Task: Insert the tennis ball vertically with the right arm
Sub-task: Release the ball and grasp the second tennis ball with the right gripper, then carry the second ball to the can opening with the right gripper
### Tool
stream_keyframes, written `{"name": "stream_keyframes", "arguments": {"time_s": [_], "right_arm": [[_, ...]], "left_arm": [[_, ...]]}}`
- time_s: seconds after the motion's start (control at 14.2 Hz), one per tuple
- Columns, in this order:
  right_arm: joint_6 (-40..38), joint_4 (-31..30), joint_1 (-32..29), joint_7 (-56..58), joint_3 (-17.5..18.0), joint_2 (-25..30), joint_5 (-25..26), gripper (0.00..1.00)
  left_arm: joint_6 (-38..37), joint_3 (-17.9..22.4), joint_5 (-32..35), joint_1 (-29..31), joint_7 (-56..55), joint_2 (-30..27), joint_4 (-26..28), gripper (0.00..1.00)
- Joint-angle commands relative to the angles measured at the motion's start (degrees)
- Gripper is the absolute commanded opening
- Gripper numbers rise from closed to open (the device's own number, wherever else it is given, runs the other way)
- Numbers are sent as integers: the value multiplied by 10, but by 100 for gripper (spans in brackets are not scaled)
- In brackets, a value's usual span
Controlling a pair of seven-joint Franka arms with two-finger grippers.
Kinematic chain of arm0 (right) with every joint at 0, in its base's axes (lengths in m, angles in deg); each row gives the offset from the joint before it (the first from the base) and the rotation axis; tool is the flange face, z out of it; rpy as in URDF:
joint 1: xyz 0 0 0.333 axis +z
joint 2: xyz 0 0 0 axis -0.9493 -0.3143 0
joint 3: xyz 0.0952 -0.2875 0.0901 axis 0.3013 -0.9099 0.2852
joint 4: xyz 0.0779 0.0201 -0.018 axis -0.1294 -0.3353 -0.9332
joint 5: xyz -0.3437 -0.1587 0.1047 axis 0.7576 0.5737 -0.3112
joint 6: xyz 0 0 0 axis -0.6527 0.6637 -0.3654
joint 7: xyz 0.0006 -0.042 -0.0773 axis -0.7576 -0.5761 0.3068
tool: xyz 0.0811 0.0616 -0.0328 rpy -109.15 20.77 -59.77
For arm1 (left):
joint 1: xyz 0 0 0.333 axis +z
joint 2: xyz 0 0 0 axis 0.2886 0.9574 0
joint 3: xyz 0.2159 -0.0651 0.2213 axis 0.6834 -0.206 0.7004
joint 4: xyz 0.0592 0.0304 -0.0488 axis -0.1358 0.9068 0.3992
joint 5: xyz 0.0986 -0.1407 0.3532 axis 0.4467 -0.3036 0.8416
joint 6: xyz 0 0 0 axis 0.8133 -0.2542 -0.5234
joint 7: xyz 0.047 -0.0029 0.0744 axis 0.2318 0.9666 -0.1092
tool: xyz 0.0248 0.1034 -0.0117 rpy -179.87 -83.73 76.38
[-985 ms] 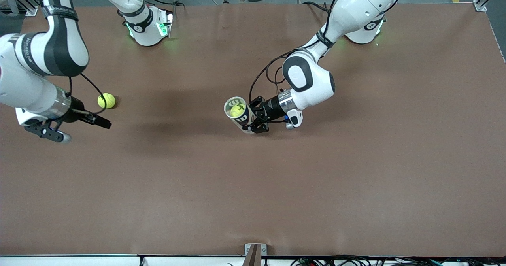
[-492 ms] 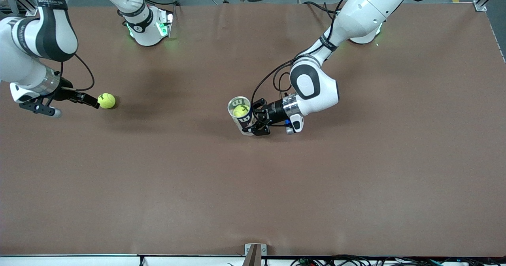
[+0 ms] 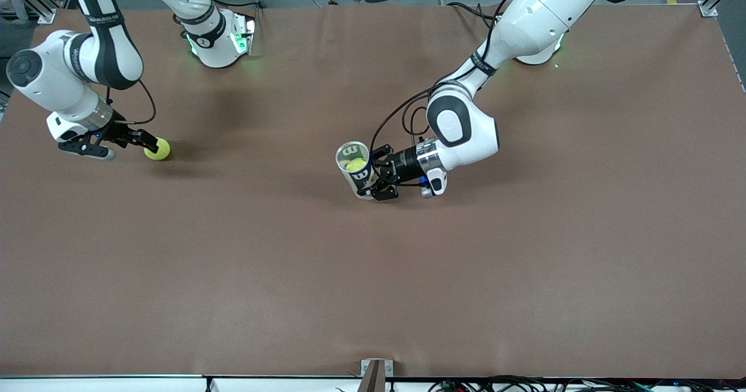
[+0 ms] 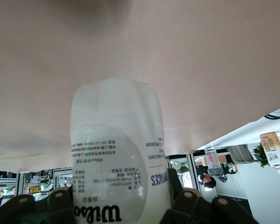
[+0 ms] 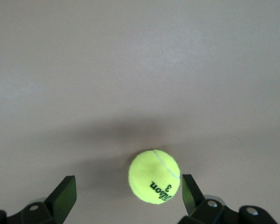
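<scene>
Even overhead light, soft shadows under both arms, the can [image 4: 115, 154] perhaps slightly blurred in the left wrist view.

A broad brown matte desk [image 3: 408, 275] carries a yellow-green felt tennis ball [image 3: 158, 149] toward the right arm's end, and near the middle the left gripper holds a clear plastic ball can [image 3: 355, 168] tilted, another yellow ball inside.
</scene>
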Motion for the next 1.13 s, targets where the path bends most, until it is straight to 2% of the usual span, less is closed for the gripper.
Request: {"name": "stream_keyframes", "arguments": {"time_s": [0.0,0.42,0.63,0.7,0.77,0.91,1.05], "right_arm": [[62,-32,-27,9,10,-19,18,100],[170,-45,-56,30,11,-107,18,100],[188,-55,-59,31,11,-120,18,100],[188,-58,-59,31,11,-120,18,96],[188,-59,-59,31,12,-120,18,88],[186,-60,-59,31,12,-120,18,64],[183,-59,-58,30,12,-120,18,29]], "left_arm": [[-3,-4,-16,2,16,4,-10,71],[-3,-4,-17,2,16,4,-10,75],[-3,-4,-17,2,16,8,-11,77],[-3,-4,-17,2,16,9,-11,77],[-3,-4,-16,2,17,9,-11,74],[-3,-4,-16,5,17,9,-11,61],[-4,-4,-16,5,17,9,-11,61]]}}
